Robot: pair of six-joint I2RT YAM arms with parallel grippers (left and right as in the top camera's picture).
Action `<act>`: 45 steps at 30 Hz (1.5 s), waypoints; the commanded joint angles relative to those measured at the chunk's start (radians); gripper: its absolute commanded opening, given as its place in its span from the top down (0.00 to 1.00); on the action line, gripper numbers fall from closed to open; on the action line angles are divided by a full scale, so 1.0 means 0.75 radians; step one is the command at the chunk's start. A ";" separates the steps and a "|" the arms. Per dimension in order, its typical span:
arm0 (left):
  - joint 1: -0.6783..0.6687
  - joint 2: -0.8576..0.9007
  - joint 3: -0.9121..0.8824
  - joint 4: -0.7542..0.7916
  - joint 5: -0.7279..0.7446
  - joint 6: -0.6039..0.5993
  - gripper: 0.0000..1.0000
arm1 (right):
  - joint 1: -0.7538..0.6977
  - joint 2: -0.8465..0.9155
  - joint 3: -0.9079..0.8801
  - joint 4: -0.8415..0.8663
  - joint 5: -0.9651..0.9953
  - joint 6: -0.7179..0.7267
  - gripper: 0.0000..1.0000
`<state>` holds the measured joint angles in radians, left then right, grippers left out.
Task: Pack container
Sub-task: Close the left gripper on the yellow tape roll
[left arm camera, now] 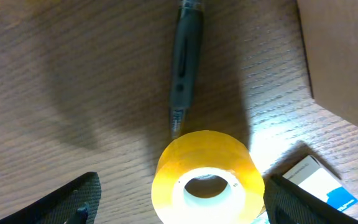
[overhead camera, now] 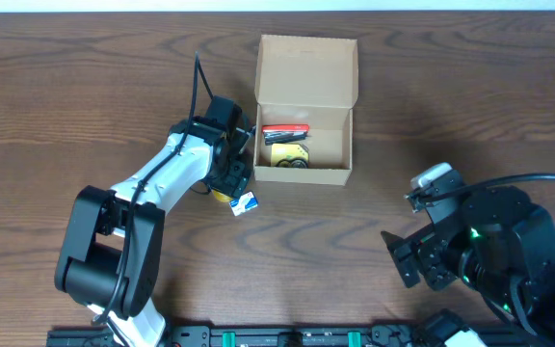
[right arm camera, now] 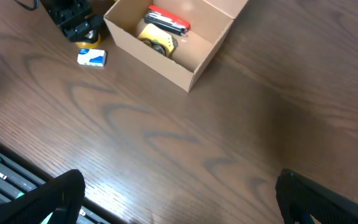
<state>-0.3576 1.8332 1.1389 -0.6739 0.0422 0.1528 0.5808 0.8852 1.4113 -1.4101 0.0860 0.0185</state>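
The left gripper (left arm camera: 188, 204) has its jaws spread wide, with a yellow tape roll (left arm camera: 204, 180) between them, lying flat on the table (left arm camera: 73, 93) with its hole up; whether either finger touches the roll cannot be told. 1 black pen (left arm camera: 185, 62) lies just beyond the roll, its tip pointing at it. A small white and blue box (left arm camera: 321, 183) sits just right of the roll. The container (overhead camera: 306, 72) stands just right of this gripper, at the far middle of the table, its flap lid open and laid back on the far side; inside lie a red and black item (overhead camera: 285, 129) and, nearer, a yellow and black item (overhead camera: 287, 154). The right gripper (right arm camera: 188, 202) hangs over bare wood at the near right, well apart from the container, jaws spread wide and holding nothing.
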 commanded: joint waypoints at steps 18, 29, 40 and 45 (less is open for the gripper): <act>-0.005 0.014 -0.009 -0.117 0.049 -0.052 0.22 | -0.022 -0.002 -0.001 0.000 0.015 0.018 0.01; -0.005 0.014 -0.049 -0.027 0.043 -0.086 0.24 | -0.022 -0.002 -0.001 0.000 0.015 0.018 0.01; -0.005 0.014 -0.078 -0.001 -0.012 -0.106 0.28 | -0.022 -0.002 -0.001 0.000 0.015 0.019 0.01; -0.005 0.014 -0.080 0.027 -0.027 -0.111 0.32 | -0.022 -0.002 -0.001 0.000 0.015 0.019 0.01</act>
<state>-0.3626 1.8332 1.0859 -0.6598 0.0441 0.0765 0.5808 0.8852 1.4113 -1.4101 0.0860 0.0185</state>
